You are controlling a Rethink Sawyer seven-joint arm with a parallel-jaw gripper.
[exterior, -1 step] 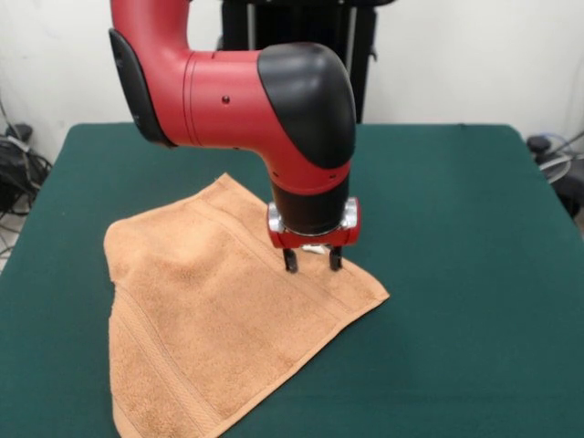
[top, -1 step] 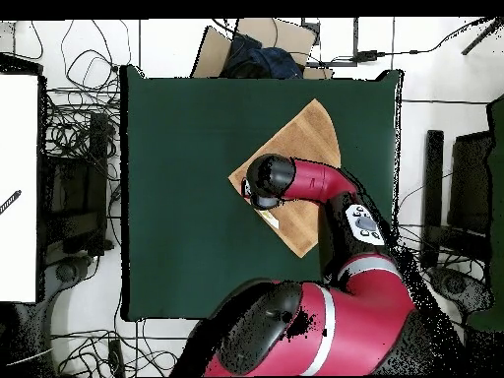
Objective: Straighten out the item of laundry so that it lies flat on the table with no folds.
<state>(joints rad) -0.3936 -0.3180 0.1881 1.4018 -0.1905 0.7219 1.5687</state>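
The item of laundry (exterior, -1 step: 201,310), a light orange-brown terry towel, lies spread on the table (exterior, -1 step: 456,228), left of centre, one corner pointing right. Its left edge shows a small kink; the rest looks flat, with border bands along two sides. My gripper (exterior, -1 step: 311,261) hangs straight down over the towel near its right corner. It is open, nothing is between its fingers (exterior, -1 step: 290,262), and the tips are at or just above the cloth. In the overhead view the towel (top, -1 step: 310,138) shows partly, and the arm's black wrist (top, -1 step: 271,180) covers the gripper.
Green table top (top, -1 step: 187,177) stretches wide to the right of the towel. The towel's near corner reaches close to the table's front edge (exterior, -1 step: 274,434). Cables (top, -1 step: 79,148) and a dark bag on cardboard (top, -1 step: 261,57) lie on the floor beyond the table.
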